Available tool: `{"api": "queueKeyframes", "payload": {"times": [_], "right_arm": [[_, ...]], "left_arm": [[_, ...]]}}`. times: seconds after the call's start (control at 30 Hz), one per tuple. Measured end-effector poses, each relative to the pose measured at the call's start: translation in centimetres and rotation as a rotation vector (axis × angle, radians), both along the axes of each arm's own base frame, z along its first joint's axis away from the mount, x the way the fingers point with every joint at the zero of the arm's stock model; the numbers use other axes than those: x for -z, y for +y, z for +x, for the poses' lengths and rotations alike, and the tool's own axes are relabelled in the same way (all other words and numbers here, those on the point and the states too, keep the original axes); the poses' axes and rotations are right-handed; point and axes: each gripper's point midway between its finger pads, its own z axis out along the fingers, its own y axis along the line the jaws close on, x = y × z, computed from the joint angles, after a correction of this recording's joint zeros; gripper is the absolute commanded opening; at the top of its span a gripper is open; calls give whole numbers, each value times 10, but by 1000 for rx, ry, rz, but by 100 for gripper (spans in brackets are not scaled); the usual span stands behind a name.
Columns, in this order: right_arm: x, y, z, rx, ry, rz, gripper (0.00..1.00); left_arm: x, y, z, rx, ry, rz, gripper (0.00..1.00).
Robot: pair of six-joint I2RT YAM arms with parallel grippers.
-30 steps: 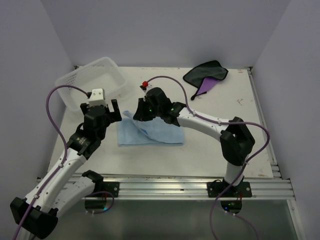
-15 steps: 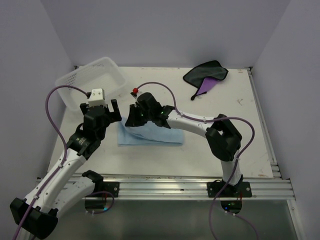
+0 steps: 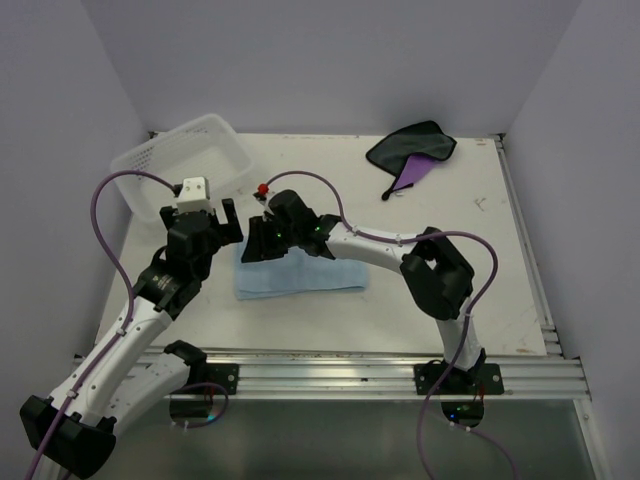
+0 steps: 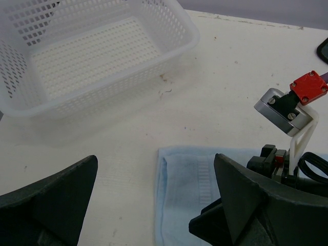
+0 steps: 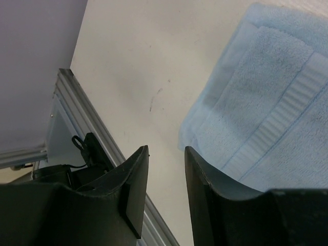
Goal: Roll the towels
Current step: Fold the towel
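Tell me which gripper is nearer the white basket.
Left. The left gripper hovers just short of the white basket; the right gripper is farther right, at the blue towel's far-left corner.

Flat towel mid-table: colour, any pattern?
The towel is light blue, with a ribbed woven band across it; right wrist view shows it best.

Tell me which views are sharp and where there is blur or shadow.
Top external: even, soft light, all sharp, only faint shadows on the table. Left wrist: white basket and blue towel clear; the left claw's fingers soft. Right wrist: towel weave crisp; right claw's fingers dark, without detail.
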Motion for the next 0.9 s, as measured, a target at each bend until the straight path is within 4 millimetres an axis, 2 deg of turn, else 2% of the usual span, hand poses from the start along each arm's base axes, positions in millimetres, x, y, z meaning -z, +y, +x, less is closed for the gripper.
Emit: {"api": "queueKeyframes", "payload": {"times": [0.23,0.27,0.3,0.37,0.5,0.6,0.77,0.9], "right_arm": [[2,-2,1,5,0,-10,35],[2,-4,2,8,1,-15,35],[3,-7,3,14,-3,-20,35],[6,-19,4,36,-5,-44,33],[9,-68,8,118,-4,-106,33],[2,-109,17,200,-12,-131,34],[-15,-175,34,364,-54,-149,37],[-21,-223,38,486,-71,-166,38]], "left_arm": [[0,0,0,0,0,0,100],[0,0,0,0,0,0,98],[0,0,0,1,0,0,90],[0,-1,0,4,0,-1,90],[0,-2,0,11,1,-2,96],[0,-2,0,11,1,-3,99],[0,-2,0,8,1,-3,100],[0,0,0,3,0,-1,99]]}}
